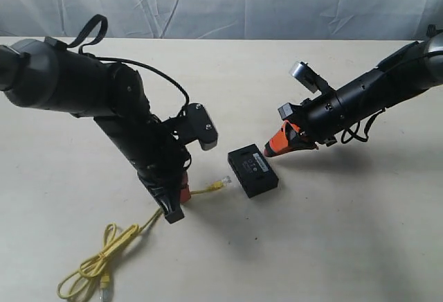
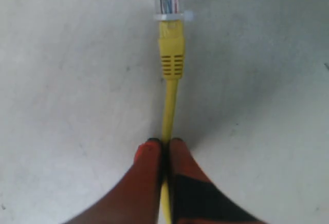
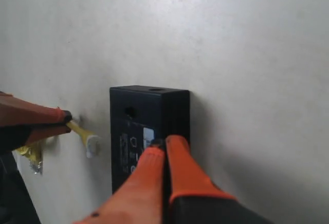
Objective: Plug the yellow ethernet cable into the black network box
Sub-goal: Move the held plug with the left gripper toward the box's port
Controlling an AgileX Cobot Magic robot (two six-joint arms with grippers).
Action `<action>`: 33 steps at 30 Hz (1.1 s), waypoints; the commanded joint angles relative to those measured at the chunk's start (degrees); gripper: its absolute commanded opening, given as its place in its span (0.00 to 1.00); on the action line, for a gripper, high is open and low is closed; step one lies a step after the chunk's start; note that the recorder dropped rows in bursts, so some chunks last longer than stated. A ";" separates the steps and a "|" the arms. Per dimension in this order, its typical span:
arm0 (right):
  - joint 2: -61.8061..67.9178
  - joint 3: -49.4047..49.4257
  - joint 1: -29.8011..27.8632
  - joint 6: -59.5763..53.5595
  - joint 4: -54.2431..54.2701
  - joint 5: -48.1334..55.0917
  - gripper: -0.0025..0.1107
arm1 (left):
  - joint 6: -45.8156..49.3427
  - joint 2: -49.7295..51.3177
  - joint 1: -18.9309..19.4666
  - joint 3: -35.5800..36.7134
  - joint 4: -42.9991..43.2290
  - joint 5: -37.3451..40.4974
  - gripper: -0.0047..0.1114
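Note:
The yellow ethernet cable point(image 1: 208, 189) lies on the table, with its clear plug point(image 1: 223, 182) pointing at the black network box point(image 1: 252, 170) a short gap away. My left gripper point(image 1: 183, 197) is shut on the cord a little behind the plug. In the left wrist view the orange fingertips point(image 2: 149, 152) pinch the cable point(image 2: 169, 106), and the plug point(image 2: 168, 0) sticks out ahead. My right gripper point(image 1: 270, 151) is shut and empty at the box's far right edge. In the right wrist view the gripper point(image 3: 163, 143) is right beside the box point(image 3: 144, 108).
The rest of the yellow cable lies bundled in a loop point(image 1: 93, 264) near the front left edge of the table point(image 1: 360, 233). A wrinkled white backdrop point(image 1: 242, 1) runs behind the table. The right wrist view also shows the left gripper's fingers point(image 3: 49, 118) and the plug point(image 3: 92, 144) beside the box.

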 commanded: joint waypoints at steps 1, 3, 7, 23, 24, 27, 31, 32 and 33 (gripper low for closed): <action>-0.09 -0.16 0.03 -0.65 0.49 0.17 0.02 | -1.27 2.42 -1.11 0.09 -0.90 -1.61 0.04; -0.09 -0.16 0.03 -0.65 0.49 0.17 0.02 | -1.53 3.48 -1.23 -1.00 -0.99 -1.53 0.04; -0.09 -0.16 0.03 -0.65 0.49 0.29 0.02 | -2.20 3.90 -1.50 -4.52 -0.99 -0.08 0.04; -0.09 -0.16 0.45 -0.65 0.49 0.05 0.02 | -9.95 4.75 -1.50 -10.06 8.05 11.16 0.04; -0.09 -0.16 0.38 -0.65 0.37 0.05 0.02 | -10.39 4.75 -1.50 -10.98 8.61 12.41 0.04; -0.09 -0.16 0.50 -0.65 0.37 0.05 0.02 | -11.90 4.75 -1.63 -13.64 9.31 13.90 0.04; -0.09 -0.16 0.48 -0.65 0.20 0.05 0.02 | -12.89 4.79 -2.41 -15.64 11.62 15.85 0.04; -0.09 -0.16 0.48 -0.65 0.24 -0.09 0.02 | -13.90 4.79 -2.70 -15.72 12.95 16.09 0.04; -0.09 -0.16 0.48 -0.65 0.24 -0.09 0.02 | -15.17 4.90 -2.71 -15.85 14.46 16.21 0.04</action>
